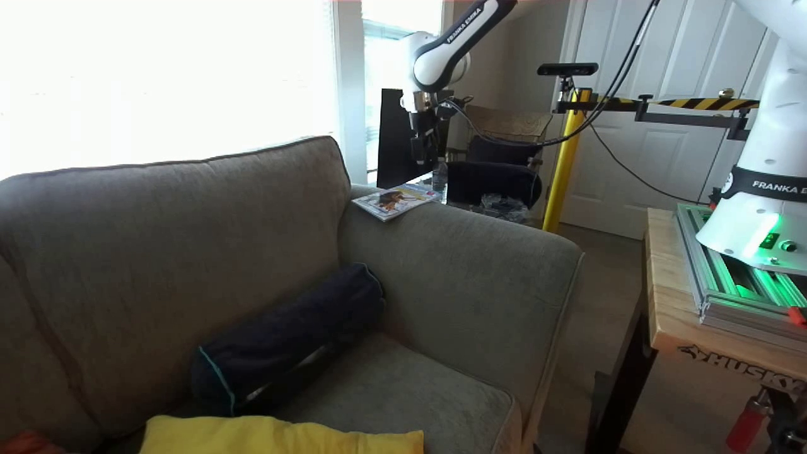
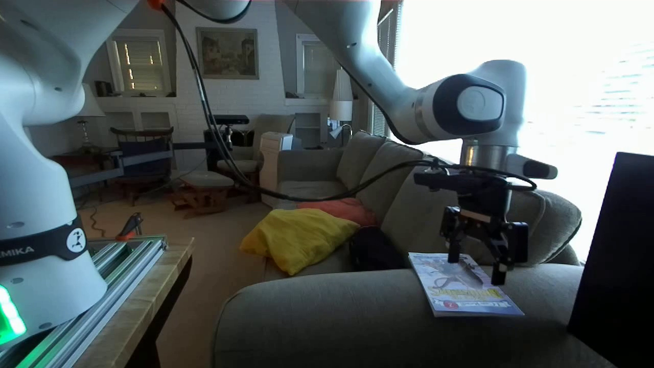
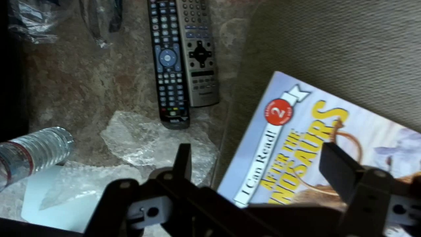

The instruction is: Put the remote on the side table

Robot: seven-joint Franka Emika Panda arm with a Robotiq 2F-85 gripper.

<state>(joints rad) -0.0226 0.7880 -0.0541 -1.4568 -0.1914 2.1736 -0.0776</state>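
Observation:
In the wrist view, a long black remote (image 3: 169, 62) with a blue ring of keys lies on the mottled brown top of the side table (image 3: 88, 89). A silver-grey remote (image 3: 199, 56) lies against its side. Both run out of the top of the picture. My gripper (image 3: 260, 161) is open with nothing between its fingers. In the wrist view its fingers show over the book and the plastic wrap, lower than the remotes. The gripper also shows in both exterior views (image 1: 423, 151) (image 2: 476, 266), above the sofa arm's far end. I cannot make out either remote there.
A book (image 3: 296, 131) lies on the sofa arm (image 2: 327, 317) beside the table. A water bottle (image 3: 42, 148), clear plastic wrap (image 3: 154, 141) and a pale sheet (image 3: 62, 210) lie on the table. A black flat screen (image 2: 618, 255) stands near the gripper.

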